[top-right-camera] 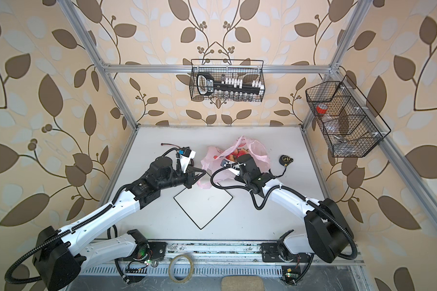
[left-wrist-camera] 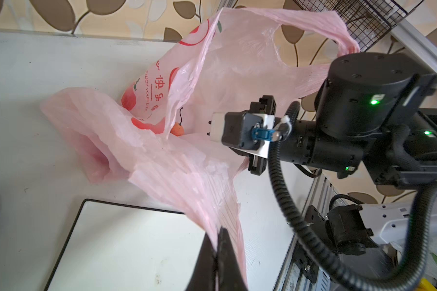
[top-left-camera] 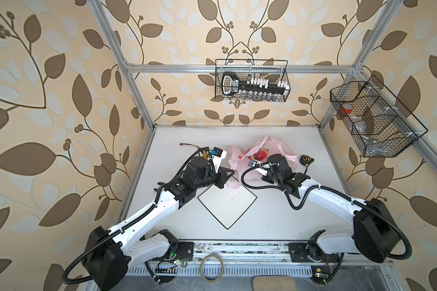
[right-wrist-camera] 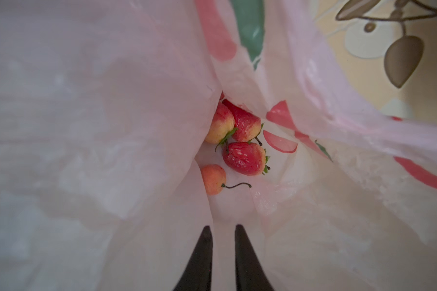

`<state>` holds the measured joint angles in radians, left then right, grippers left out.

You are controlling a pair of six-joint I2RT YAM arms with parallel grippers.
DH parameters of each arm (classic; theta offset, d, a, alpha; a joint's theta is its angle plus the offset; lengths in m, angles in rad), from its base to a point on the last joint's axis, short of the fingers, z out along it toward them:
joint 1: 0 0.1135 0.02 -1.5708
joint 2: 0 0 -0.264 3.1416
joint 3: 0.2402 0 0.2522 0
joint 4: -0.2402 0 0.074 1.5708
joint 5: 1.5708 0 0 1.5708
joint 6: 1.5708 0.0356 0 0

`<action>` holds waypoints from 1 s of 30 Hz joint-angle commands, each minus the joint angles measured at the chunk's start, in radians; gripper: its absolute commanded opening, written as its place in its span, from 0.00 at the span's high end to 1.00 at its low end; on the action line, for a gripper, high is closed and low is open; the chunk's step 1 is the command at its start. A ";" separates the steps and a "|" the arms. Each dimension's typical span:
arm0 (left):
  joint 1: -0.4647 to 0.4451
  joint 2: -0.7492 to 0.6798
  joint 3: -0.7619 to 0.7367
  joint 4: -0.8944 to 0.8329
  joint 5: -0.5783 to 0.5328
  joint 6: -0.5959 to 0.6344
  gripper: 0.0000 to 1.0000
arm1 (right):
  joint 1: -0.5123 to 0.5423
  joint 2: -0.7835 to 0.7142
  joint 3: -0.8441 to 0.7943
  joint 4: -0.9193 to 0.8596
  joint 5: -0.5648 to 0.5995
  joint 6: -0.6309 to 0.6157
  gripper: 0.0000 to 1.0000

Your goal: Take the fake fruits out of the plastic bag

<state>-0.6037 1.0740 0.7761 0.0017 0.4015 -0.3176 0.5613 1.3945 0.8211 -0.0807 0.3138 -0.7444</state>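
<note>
Left fingers (left-wrist-camera: pixel 221 241) pinch the bag (left-wrist-camera: pixel 187 161) edge shut. Right fingers (right-wrist-camera: pixel 207 241), narrowly parted and empty, sit inside it; fruits (right-wrist-camera: pixel 244 157) lie just ahead, untouched.

**Print on the bag, little else legible**

The plastic bag (left-wrist-camera: pixel 199 100) carries red lettering running along its side in the left wrist view: "ENJOY YOUR LI", cut off by a fold, and beside it the Chinese characters "快乐". A white label on the black handle (top-left-camera: pixel 234 87) in the wire basket (top-left-camera: pixel 250 61) is too small to read, as is the yellow emblem on the tape measure (top-left-camera: pixel 306 159).
</note>
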 commanded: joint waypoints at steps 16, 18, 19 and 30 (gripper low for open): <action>-0.019 -0.085 -0.075 0.146 0.102 0.035 1.00 | -0.053 0.187 0.186 -0.282 -0.043 0.572 0.76; -0.024 -0.085 -0.074 0.148 0.108 0.041 1.00 | -0.078 0.208 0.208 -0.304 -0.063 0.690 0.75; -0.028 -0.083 -0.075 0.151 0.112 0.045 1.00 | -0.089 0.228 0.229 -0.327 -0.086 0.744 0.74; -0.061 -0.040 -0.061 0.129 0.128 0.078 1.00 | -0.133 0.277 0.245 -0.112 -0.223 1.178 0.52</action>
<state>-0.6521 1.0332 0.6971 0.1081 0.4984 -0.2794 0.4297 1.6825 1.0760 -0.3077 0.1307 0.2550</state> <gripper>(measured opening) 0.048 0.477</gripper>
